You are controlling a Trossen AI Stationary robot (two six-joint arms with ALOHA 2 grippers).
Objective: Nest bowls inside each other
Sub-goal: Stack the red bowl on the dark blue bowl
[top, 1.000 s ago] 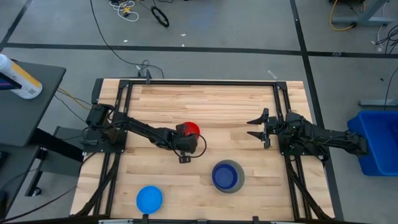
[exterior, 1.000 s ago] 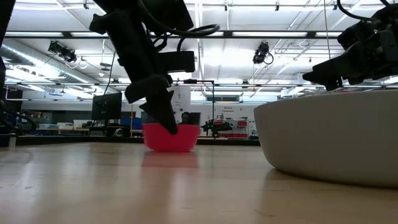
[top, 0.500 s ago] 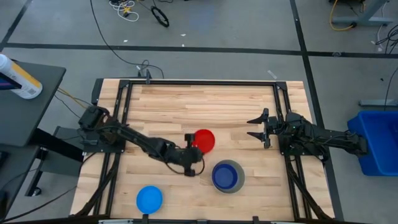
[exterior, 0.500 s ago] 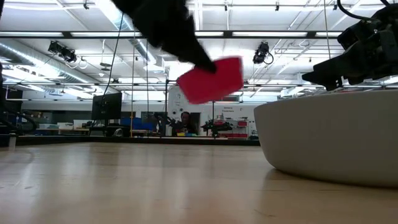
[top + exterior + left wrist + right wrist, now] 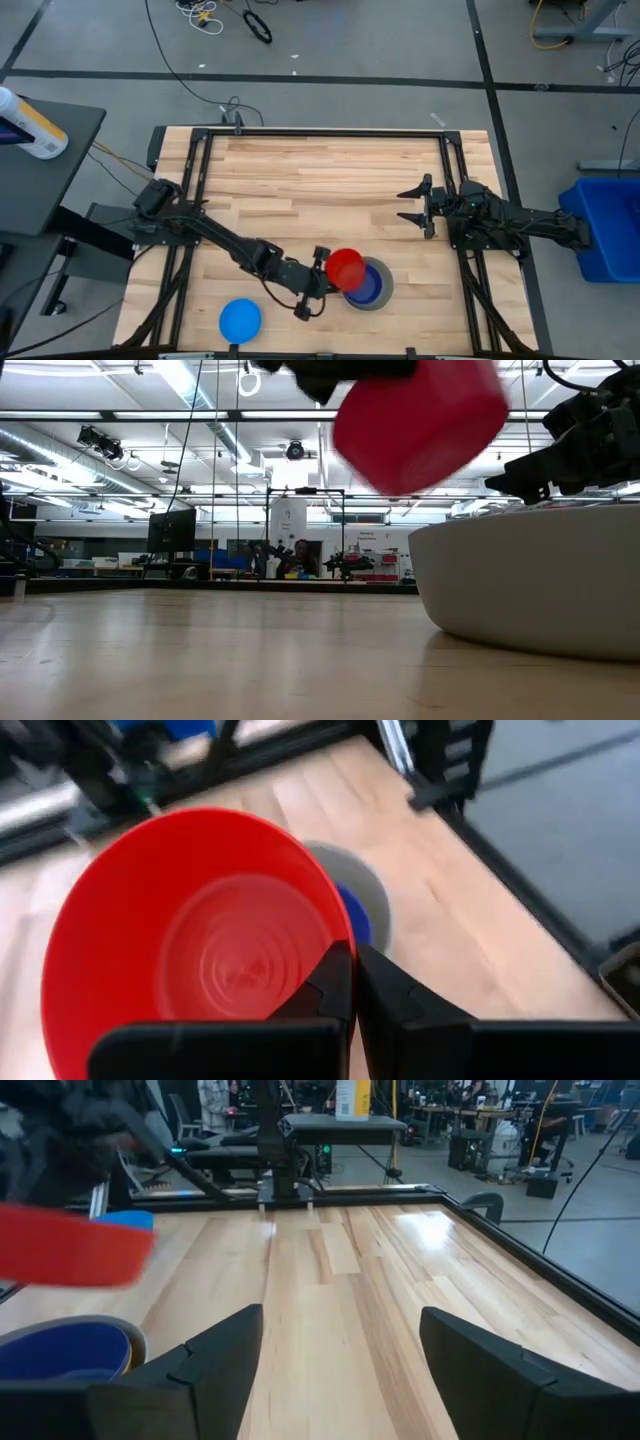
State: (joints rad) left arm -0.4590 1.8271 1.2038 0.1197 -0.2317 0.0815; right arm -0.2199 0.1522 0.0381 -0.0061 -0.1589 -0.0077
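My left gripper (image 5: 353, 985) is shut on the red bowl (image 5: 346, 270), which hangs in the air over the left part of the grey bowl (image 5: 380, 290). A dark blue bowl (image 5: 366, 287) sits nested inside the grey one, which stands on the table near its front edge. The bright blue bowl (image 5: 240, 320) rests on its base at the near left. The low view shows the red bowl (image 5: 420, 425) high above the grey bowl's wall (image 5: 530, 580). My right gripper (image 5: 412, 204) waits open at the table's right side, with nothing between its fingers. My left gripper pinches the red bowl's rim (image 5: 350, 942) on the side toward the table's left. One finger (image 5: 325, 990) is inside the bowl and the other (image 5: 400, 1010) is outside. The fingers slant down from the table's left. The bowl is lifted clear and tilted.
Black frame rails (image 5: 200, 190) run along the table's left, right and far sides. Bare wood (image 5: 330, 175) lies across the middle and far half. A blue bin (image 5: 605, 225) stands off the table to the right.
My left gripper has lifted the red bowl off the middle of the table. It has carried the bowl toward the near edge and to the right, to a spot over the grey bowl, tipping as it went. The bowl now hangs clear and tilted.
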